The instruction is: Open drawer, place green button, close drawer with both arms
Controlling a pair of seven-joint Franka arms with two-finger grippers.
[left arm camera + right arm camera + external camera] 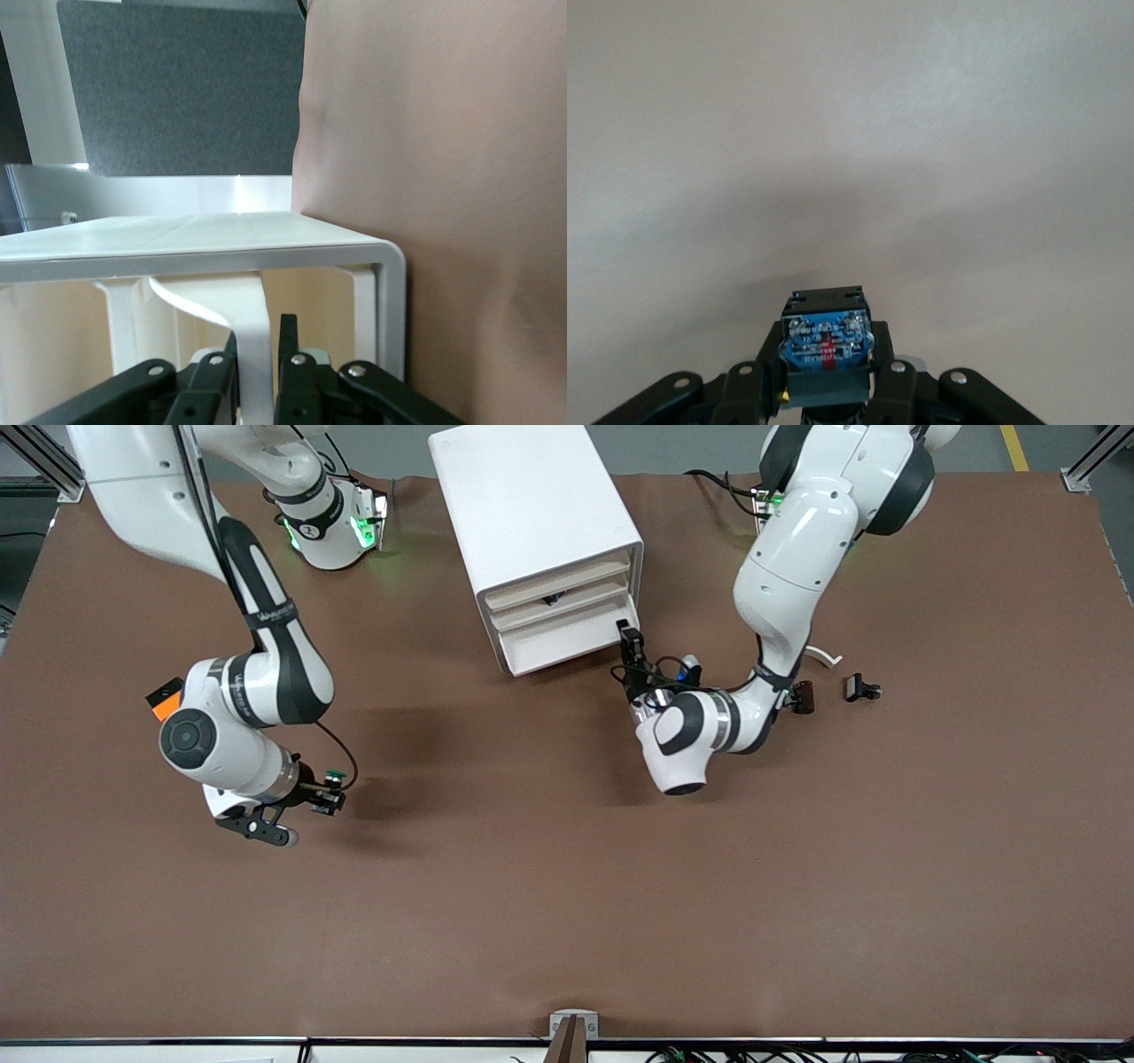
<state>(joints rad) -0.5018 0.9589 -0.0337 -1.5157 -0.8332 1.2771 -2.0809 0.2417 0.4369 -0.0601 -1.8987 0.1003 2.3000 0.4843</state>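
Front view: my left gripper (pixel 628 636) is clamped on the handle tab (pixel 251 363) of the cabinet's (pixel 532 522) drawer (pixel 567 646) to pull it, while my right gripper (pixel 330 795) holds the button (pixel 334 779) pinched above the table (pixel 567 886), ready for placement.

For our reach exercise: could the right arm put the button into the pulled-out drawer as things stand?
Probably yes: the right claw holds the button over bare table, and the drawer is partly open. The left claw at its handle may crowd it.
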